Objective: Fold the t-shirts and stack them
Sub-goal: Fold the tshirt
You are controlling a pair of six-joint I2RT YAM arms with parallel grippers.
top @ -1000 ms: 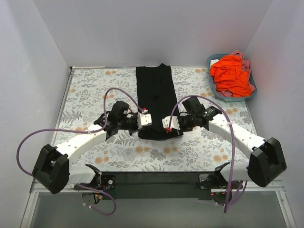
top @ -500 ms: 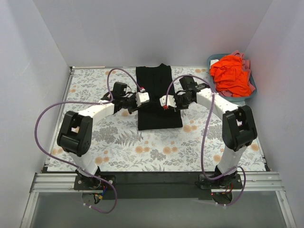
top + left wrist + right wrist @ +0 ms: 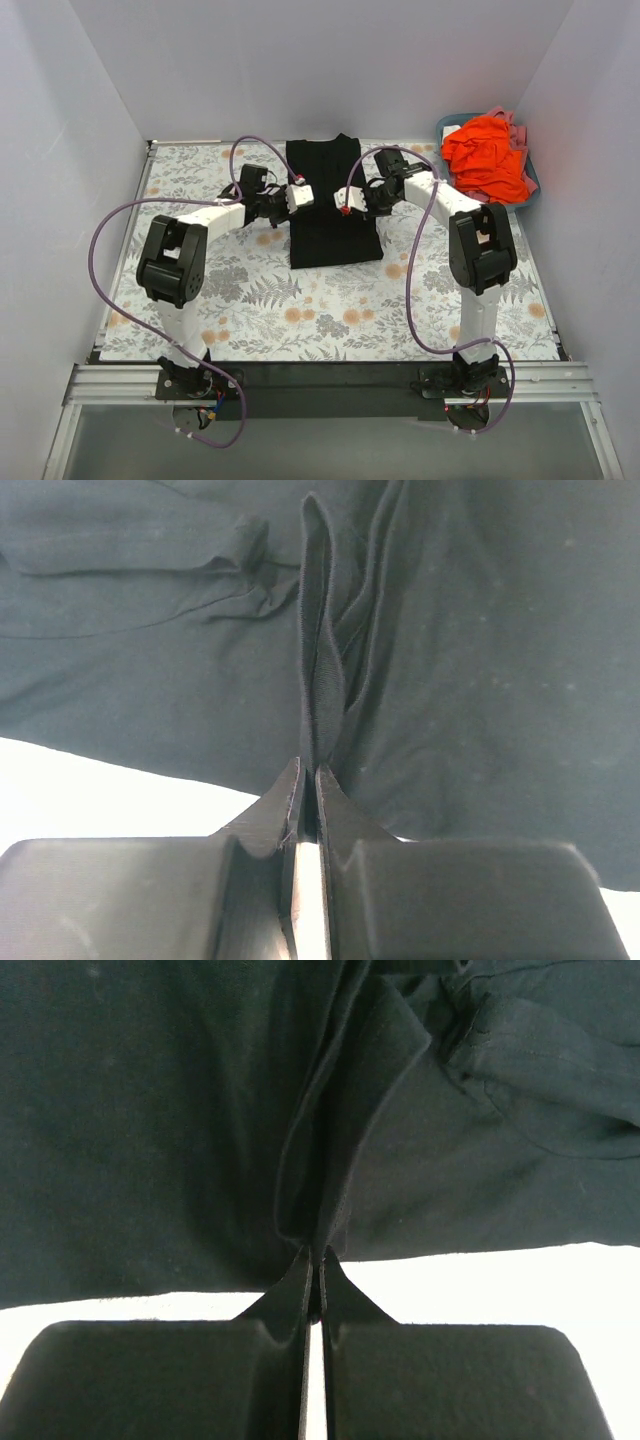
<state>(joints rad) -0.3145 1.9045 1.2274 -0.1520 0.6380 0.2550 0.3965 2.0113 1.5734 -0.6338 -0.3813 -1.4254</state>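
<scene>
Left gripper is clamped on the black shirt, jaws together w/ a thin ridge of cloth pinched between. Right gripper does the same on the opp. side.

Worktop has a floral print and white walls on 3 sides. Both arms rise from bases at the near edge, elbows high, and reach fwd w/ wrists turned inward toward each other.

Black shirt lies as a long narrow strip at centre-back of the worktop, lengthwise, far end close to the back wall and near end about mid-worktop. Left gripper sits at its left edge, right gripper at its right edge, approx. level w/ each other, partway along the strip.

In the left wrist view the fingertips are shut on an upright fold of black fabric running away from the cam. A hemmed sleeve lies upper left, and bright worktop shows under the shirt's edge. Right wrist view is the mirror of that: pinched fold at centre, sleeve upper right, bright worktop strip below.

Teal basket sits at the far right corner, well apart from the black shirt. Orange-red shirt is heaped in it, bulging above the rim. Pink cloth peeks out behind and under the orange.

Purple cable loops off the left arm; another hangs off the right.
</scene>
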